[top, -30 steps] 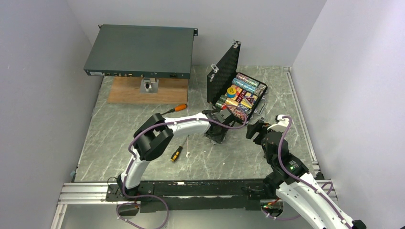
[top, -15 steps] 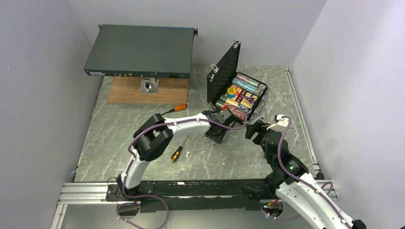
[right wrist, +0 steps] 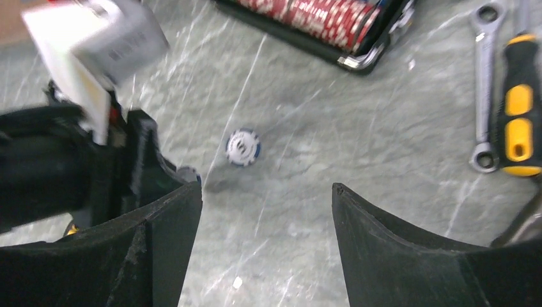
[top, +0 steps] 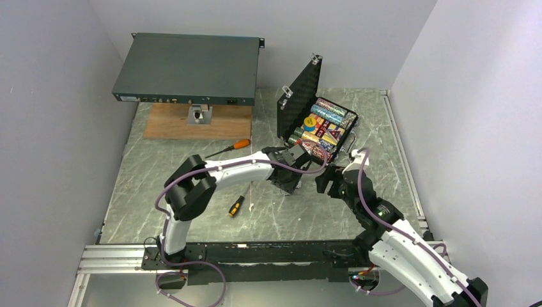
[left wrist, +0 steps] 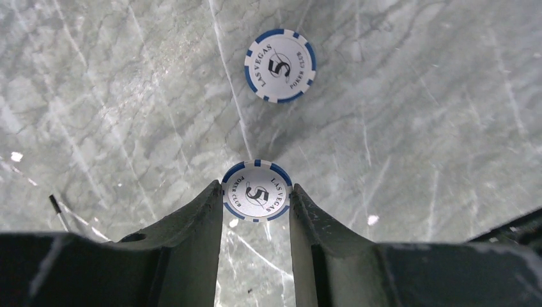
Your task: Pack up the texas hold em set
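Observation:
The black case (top: pixel 348 131) lies open at the back right, its lid (top: pixel 299 97) upright, holding multicoloured chip rows (top: pixel 327 115) and a round blue-yellow item. My left gripper (top: pixel 285 181) is in front of the case. In the left wrist view its jaws (left wrist: pixel 255 192) are shut on the edges of a white-and-blue "5" chip (left wrist: pixel 257 199). A second identical chip (left wrist: pixel 280 65) lies on the table just beyond it. My right gripper (right wrist: pixel 267 188) is open and empty, low over the table, with that loose chip (right wrist: pixel 243 147) ahead of it. My right gripper (top: pixel 326 184) sits right of the left one.
A dark-green rack unit (top: pixel 188 67) rests on a wooden board (top: pixel 172 125) at the back left. An orange screwdriver (top: pixel 233 146) and a yellow-black one (top: pixel 236 206) lie on the marble table (top: pixel 160 179). A wrench (right wrist: pixel 486 83) and a yellow-black screwdriver (right wrist: pixel 519 109) show in the right wrist view.
My right arm has swung left and lower, bringing its gripper close to the left one. My left arm's elbow has shifted left; its gripper stays near the same spot.

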`<action>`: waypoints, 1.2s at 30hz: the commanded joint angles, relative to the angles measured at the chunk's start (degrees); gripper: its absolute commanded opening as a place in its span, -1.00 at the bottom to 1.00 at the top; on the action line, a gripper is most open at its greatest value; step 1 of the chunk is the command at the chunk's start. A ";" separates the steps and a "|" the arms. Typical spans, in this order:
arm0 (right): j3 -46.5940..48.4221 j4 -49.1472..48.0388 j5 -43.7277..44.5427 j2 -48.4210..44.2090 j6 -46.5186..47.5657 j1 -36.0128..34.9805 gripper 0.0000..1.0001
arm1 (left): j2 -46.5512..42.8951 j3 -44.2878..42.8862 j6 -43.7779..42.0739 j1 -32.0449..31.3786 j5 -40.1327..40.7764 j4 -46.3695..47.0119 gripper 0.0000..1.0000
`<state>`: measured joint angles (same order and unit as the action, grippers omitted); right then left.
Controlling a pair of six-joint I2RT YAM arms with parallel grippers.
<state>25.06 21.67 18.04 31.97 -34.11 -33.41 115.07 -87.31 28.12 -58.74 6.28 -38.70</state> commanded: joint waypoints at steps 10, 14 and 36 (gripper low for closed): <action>5.31 7.15 -16.30 3.93 -2.79 0.16 0.53 | -21.00 17.56 -4.71 -0.41 3.50 9.19 -0.93; 6.81 5.51 -25.24 7.20 -1.73 2.42 0.53 | -27.54 23.80 -7.12 -0.45 3.12 13.46 -1.00; 23.45 -15.65 -67.32 49.42 -3.03 6.05 0.38 | -43.61 37.58 -18.25 -4.01 1.12 19.28 -1.00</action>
<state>44.49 10.15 -43.27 77.49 -37.93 -24.67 73.14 -50.43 12.82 -62.37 8.16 -21.96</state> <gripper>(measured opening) 0.715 0.417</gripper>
